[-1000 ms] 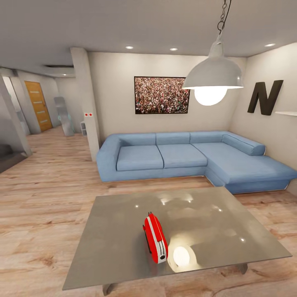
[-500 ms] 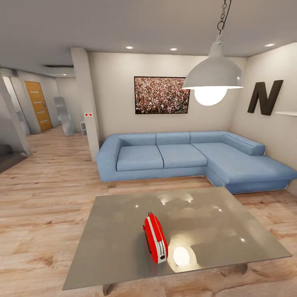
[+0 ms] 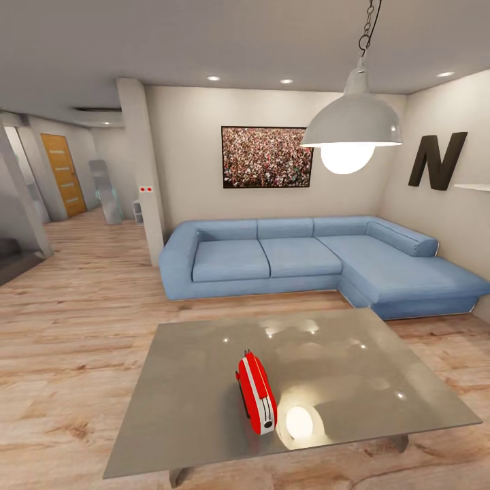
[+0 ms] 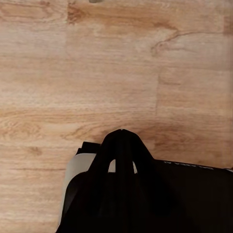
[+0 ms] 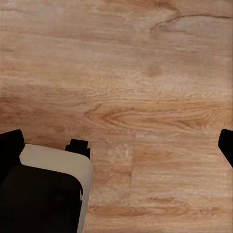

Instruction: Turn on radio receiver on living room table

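Room: living room with a wood floor point(image 3: 75, 327), a light-blue L-shaped sofa point(image 3: 306, 262) along the far wall, a crowd photo point(image 3: 267, 156) hung above it, and a big black letter N point(image 3: 437, 160) on the right-hand wall.
Lamp: white dome pendant lamp point(image 3: 354, 119) hangs lit on a chain, high over the right part of the desk.
Hallway: off to the left, an orange-brown door point(image 3: 62, 173) at the far end.
Desk: low square desk point(image 3: 204, 367) with a glossy grey top, standing in front of the sofa; the lamp's glow reflects as a bright spot on it.
Radio receiver: red radio receiver point(image 3: 256, 393) with white edge trim stands upright on its thin edge on the near half of the desk, narrow side turned this way, just beside the bright reflection.
Left gripper: left gripper point(image 4: 122, 133) hangs over bare wood floor with its two dark fingers brought together at the tips, nothing between them, touching nothing.
Right gripper: right gripper point(image 5: 116, 141) also points down at the floor; its dark fingertips point(image 5: 10, 141) sit at opposite edges of the wrist picture, spread wide apart, holding nothing.
Robot body: a pale and black part of the robot point(image 5: 43, 189) shows beneath each gripper.
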`<state>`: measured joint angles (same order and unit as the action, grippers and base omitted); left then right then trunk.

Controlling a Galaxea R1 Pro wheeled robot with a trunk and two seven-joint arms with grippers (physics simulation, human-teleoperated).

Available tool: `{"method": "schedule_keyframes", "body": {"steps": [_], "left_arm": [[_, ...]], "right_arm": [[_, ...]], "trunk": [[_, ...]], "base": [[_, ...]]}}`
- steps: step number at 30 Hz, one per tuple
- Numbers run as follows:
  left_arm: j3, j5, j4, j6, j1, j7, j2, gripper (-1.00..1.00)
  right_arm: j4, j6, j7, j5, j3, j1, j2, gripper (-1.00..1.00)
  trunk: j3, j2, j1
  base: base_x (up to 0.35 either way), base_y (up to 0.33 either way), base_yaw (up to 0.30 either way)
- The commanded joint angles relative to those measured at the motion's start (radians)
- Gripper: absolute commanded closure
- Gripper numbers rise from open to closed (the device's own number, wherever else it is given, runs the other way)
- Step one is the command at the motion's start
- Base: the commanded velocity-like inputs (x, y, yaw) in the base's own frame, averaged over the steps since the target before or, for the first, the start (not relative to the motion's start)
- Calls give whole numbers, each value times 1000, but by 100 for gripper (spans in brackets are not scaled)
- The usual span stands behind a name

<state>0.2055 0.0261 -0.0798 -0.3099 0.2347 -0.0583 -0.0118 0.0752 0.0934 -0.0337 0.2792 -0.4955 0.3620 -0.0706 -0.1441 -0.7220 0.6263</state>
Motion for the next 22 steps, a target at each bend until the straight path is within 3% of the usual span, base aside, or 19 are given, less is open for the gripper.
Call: {"method": "schedule_keyframes", "body": {"steps": [1, 12, 22], "left_arm": [[0, 0, 0, 0, 0, 0, 0, 100], [0, -1, 0, 1, 0, -3, 22, 100], [0, -2, 0, 1, 0, -3, 24, 100]], "right_arm": [[0, 0, 0, 0, 0, 0, 0, -100], [0, 0, 0, 0, 0, 0, 0, -100], [0, 0, 1, 0, 0, 0, 0, -100]], "trunk": [[0, 0, 0], [0, 0, 0], [0, 0, 0]], "base": [[0, 0, 0], [0, 0, 0], [0, 0, 0]]}}
